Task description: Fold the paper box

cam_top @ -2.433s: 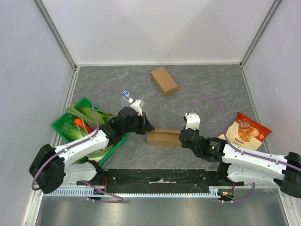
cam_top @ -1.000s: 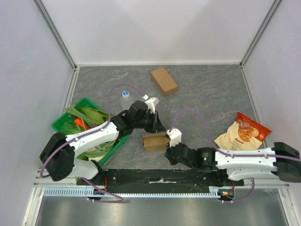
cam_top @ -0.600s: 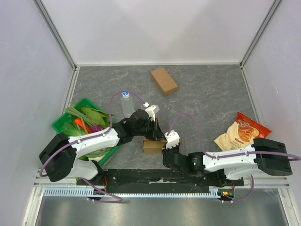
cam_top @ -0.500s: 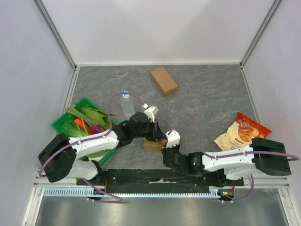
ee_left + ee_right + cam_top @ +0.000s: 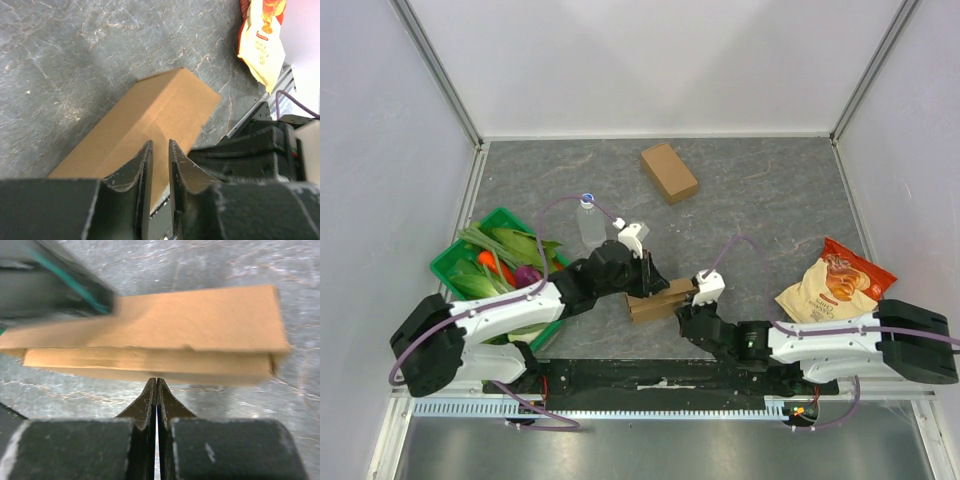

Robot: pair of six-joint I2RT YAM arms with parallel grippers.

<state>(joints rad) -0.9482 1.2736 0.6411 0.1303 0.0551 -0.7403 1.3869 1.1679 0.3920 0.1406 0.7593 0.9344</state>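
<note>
Between left claw [image 5: 160, 146], barely parted, and right claw [image 5: 157, 384], closed, both empty, lies the paper box [image 5: 661, 301].

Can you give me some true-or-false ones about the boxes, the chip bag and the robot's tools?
The right tool is shut. True.
The chip bag lies in the green basket. False: it lies on the table, on the right side; the basket holds vegetables.
Two brown boxes are on the table. True: the paper box at the front and another box farther back.
The water bottle is next to the chip bag. False: it is on the left, by the green basket.
</note>
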